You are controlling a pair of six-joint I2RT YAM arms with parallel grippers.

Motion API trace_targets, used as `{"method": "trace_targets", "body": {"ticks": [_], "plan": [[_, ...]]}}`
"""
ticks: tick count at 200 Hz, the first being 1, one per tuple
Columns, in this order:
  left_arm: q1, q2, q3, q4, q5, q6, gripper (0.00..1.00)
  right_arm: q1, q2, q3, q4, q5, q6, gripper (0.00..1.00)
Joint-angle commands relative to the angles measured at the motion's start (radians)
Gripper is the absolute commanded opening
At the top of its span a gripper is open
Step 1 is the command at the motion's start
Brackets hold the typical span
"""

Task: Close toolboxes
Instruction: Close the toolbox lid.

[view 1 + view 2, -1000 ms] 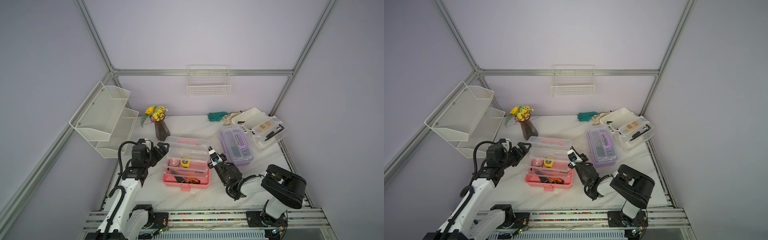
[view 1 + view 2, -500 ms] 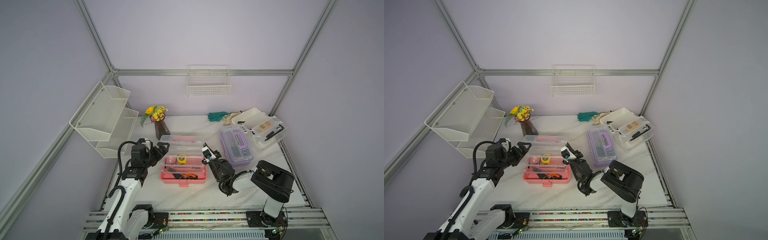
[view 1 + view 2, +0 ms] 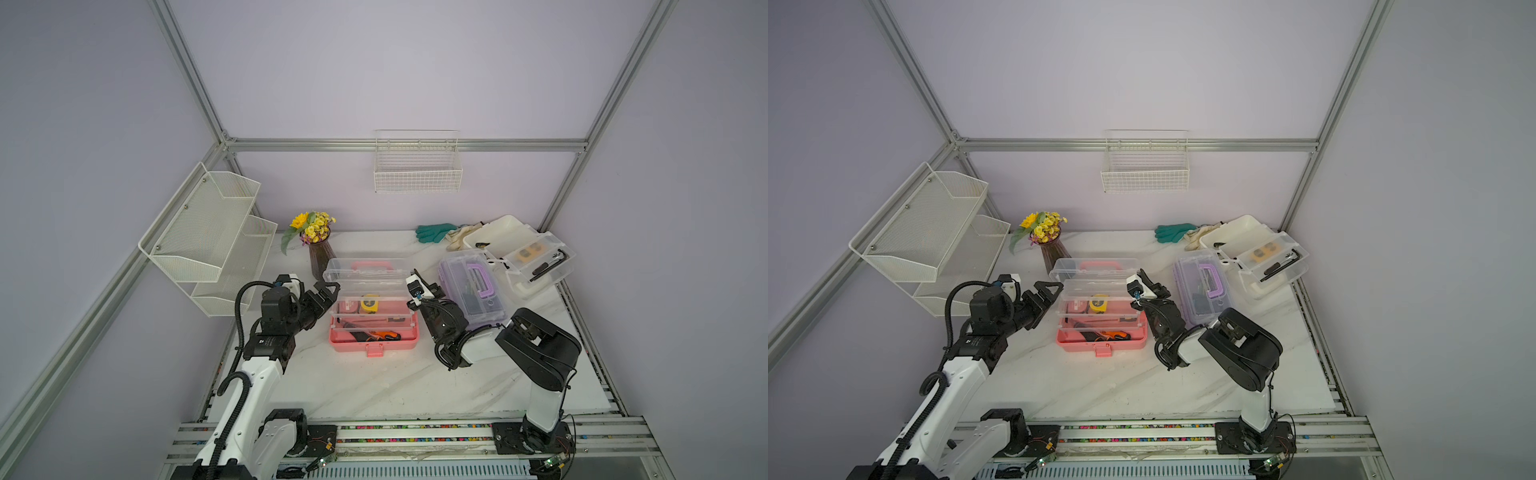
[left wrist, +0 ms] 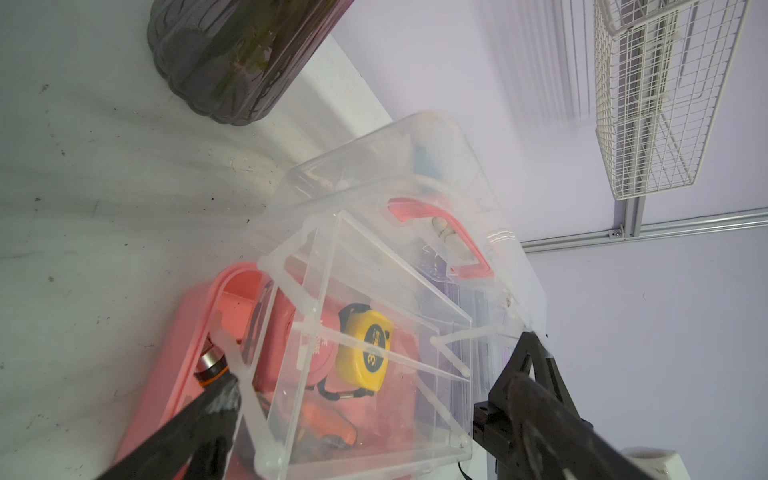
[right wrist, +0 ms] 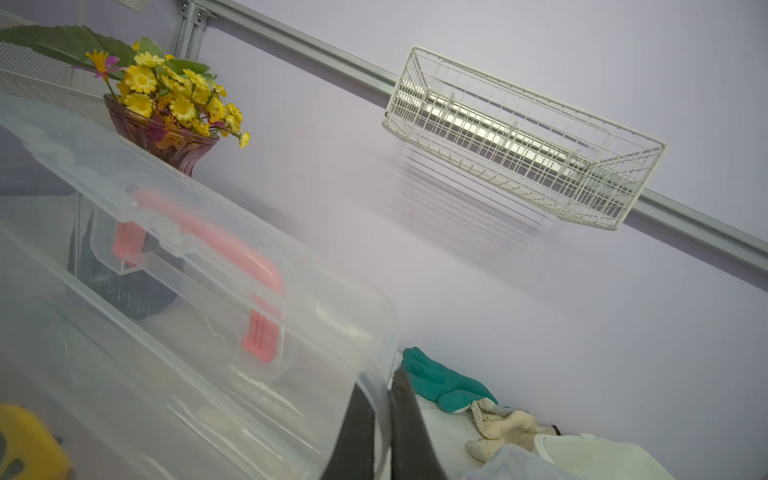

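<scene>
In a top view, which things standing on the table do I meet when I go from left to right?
First the flower vase → pink toolbox → purple toolbox → white toolbox.

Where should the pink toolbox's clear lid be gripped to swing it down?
Pinch the clear lid by its thin rim at the right end, coming from the right, as the right gripper does. It stands half raised on its rear hinge, leaving that edge free.

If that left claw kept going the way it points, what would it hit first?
Likely the clear tray of the pink toolbox: its end sits right ahead of the open left gripper; the gap is unclear.
</scene>
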Motion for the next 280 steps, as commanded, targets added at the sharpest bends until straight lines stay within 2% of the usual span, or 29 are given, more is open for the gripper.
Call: {"method": "trace_targets", "body": {"ticks": [1,40,64,92,114,131,174,206,226,233,243,245,248,250,280], "plan": [[0.006,-0.019,0.002,0.039,0.030,-0.007,1.00,-0.013,-0.026,-0.027,-0.010,0.000,-0.071,0.00],[0.006,-0.015,0.034,0.041,0.007,0.006,1.00,-0.001,-0.102,-0.100,-0.076,-0.009,0.019,0.00],[0.006,0.025,0.045,0.095,0.000,-0.023,1.00,0.032,-0.112,-0.127,-0.073,0.001,-0.004,0.00],[0.006,0.073,0.055,0.168,0.027,-0.060,1.00,0.083,-0.101,-0.159,-0.045,0.047,-0.036,0.07],[0.006,0.085,0.054,0.182,0.027,-0.065,1.00,0.106,-0.103,-0.194,-0.010,0.089,-0.015,0.20],[0.006,0.081,0.045,0.189,0.021,-0.066,1.00,0.124,-0.110,-0.208,-0.015,0.109,0.002,0.24],[0.006,0.071,0.030,0.189,0.015,-0.066,1.00,0.173,-0.144,-0.228,-0.041,0.161,0.044,0.41],[0.006,0.071,0.025,0.191,0.015,-0.066,1.00,0.195,-0.236,-0.245,-0.192,0.182,0.151,0.48],[0.006,0.072,0.022,0.191,0.018,-0.066,1.00,0.205,-0.339,-0.261,-0.350,0.176,0.279,0.55],[0.006,0.073,0.019,0.193,0.017,-0.066,1.00,0.206,-0.377,-0.267,-0.412,0.161,0.335,0.60],[0.006,0.074,0.016,0.197,0.018,-0.067,1.00,0.207,-0.430,-0.273,-0.505,0.134,0.406,0.72],[0.006,0.075,0.015,0.198,0.019,-0.069,1.00,0.207,-0.437,-0.273,-0.520,0.131,0.420,0.78],[0.006,0.076,0.014,0.199,0.019,-0.069,1.00,0.207,-0.450,-0.275,-0.539,0.123,0.433,0.92],[0.006,0.076,0.013,0.200,0.019,-0.070,1.00,0.208,-0.457,-0.274,-0.552,0.120,0.444,0.96],[0.007,0.084,-0.001,0.227,0.027,-0.087,1.00,0.217,-0.496,-0.282,-0.674,0.075,0.499,0.97]]}}
